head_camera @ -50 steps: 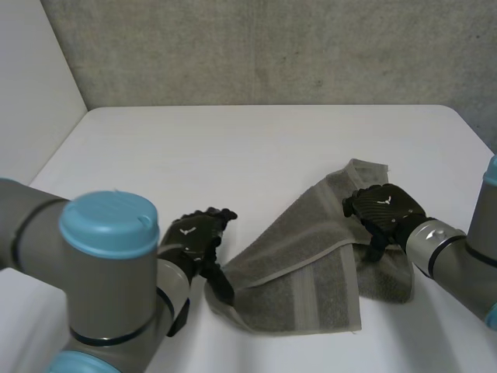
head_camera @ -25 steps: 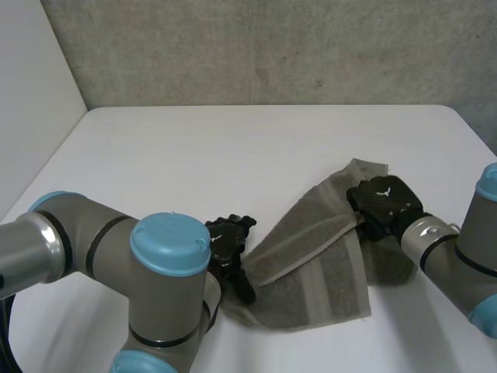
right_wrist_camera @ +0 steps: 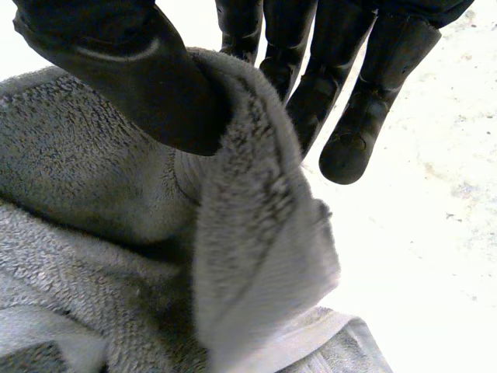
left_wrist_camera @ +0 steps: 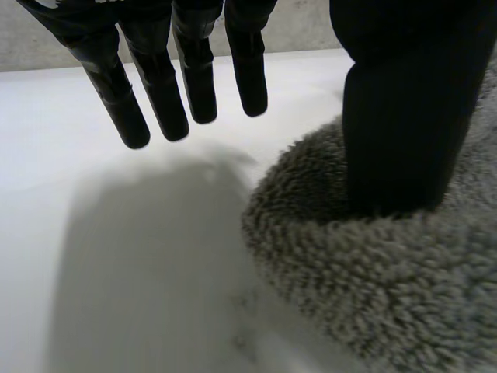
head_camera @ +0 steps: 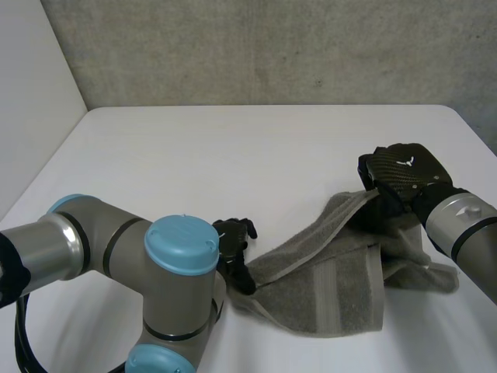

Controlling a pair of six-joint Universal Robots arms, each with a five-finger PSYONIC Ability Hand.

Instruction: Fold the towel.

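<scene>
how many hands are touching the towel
2. The left hand presses its thumb on the towel at its left corner, fingers straight, off the cloth; the right hand pinches its lifted right edge between thumb and fingers.

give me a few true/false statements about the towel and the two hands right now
1. The right hand pinches the towel between thumb and fingers. True.
2. The left hand has its fingers curled round the towel. False: they are straight, over the bare table; the thumb presses the towel.
3. The towel lies flat and neatly folded. False: it is rumpled, one end raised by the right hand.
4. The towel is grey. True.
</scene>
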